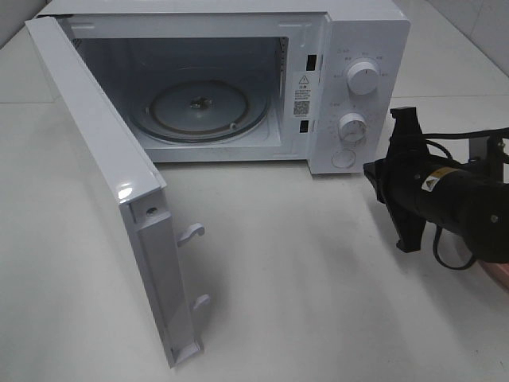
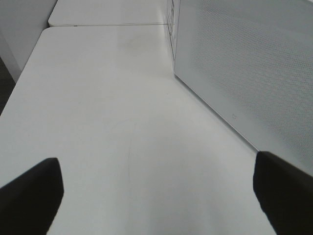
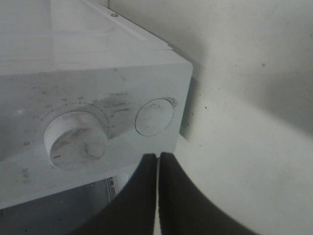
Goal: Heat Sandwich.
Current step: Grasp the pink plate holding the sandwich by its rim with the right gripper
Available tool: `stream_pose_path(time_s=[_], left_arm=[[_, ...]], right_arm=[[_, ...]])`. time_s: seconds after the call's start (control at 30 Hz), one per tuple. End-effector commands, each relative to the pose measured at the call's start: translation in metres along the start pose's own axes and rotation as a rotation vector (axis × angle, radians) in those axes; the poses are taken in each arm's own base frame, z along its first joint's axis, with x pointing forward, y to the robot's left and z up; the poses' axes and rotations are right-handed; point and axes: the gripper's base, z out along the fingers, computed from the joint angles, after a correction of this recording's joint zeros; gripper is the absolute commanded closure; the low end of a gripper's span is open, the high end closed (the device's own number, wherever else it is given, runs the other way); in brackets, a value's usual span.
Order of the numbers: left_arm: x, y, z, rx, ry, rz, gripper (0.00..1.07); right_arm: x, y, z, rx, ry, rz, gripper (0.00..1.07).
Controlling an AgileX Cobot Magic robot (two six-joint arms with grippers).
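The sandwich is out of view in every frame. The white microwave (image 1: 362,32) stands at the back of the table with its door (image 1: 103,183) swung wide open to the left. Its glass turntable (image 1: 199,107) is bare. My right gripper (image 1: 372,169) is shut and empty, just right of the microwave's control panel; in the right wrist view the gripper (image 3: 158,157) points at the panel's lower corner, below the round button (image 3: 154,116). My left gripper (image 2: 156,164) is open and empty above the table, beside the door's outer face (image 2: 244,63).
The panel has two knobs (image 1: 363,78) (image 1: 352,126) and a round button (image 1: 343,158). Door latch hooks (image 1: 191,232) stick out toward the table's middle. A small pinkish edge (image 1: 497,274) shows under the right arm at the far right.
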Motion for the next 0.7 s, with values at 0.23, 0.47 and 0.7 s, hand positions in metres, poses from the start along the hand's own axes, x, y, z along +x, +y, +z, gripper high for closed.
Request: stream_pose_path(time_s=[0.23, 0.47, 0.7], left_arm=[[0.002, 0.0, -0.003, 0.005, -0.031, 0.001, 0.03], [0.002, 0.0, -0.003, 0.005, -0.031, 0.001, 0.03], [0.002, 0.0, -0.003, 0.005, -0.031, 0.001, 0.03]], right_arm=[[-0.001, 0.002, -0.026, 0.1, 0.047, -0.026, 1.0], [0.0, 0.005, -0.034, 0.138, 0.072, -0.094, 1.01], [0.002, 0.004, -0.04, 0.226, 0.114, -0.159, 1.01]])
